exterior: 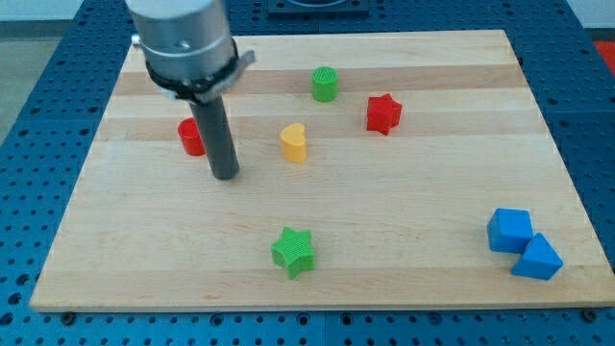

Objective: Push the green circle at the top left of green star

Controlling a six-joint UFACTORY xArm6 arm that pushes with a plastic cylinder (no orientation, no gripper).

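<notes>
The green circle point(326, 84) stands near the view's top middle of the wooden board. The green star point(293, 252) lies near the view's bottom middle, far below the circle. My tip point(225, 176) rests on the board at the view's left, just right of a red block point(191, 137). It is well left of and below the green circle, and up and to the left of the green star, touching neither.
A yellow heart-shaped block point(294, 143) sits right of my tip. A red star point(382, 113) lies right of the green circle. A blue cube point(508, 231) and a blue triangular block point(538, 258) sit at the view's bottom right. The board's edge point(288, 300) runs along the bottom.
</notes>
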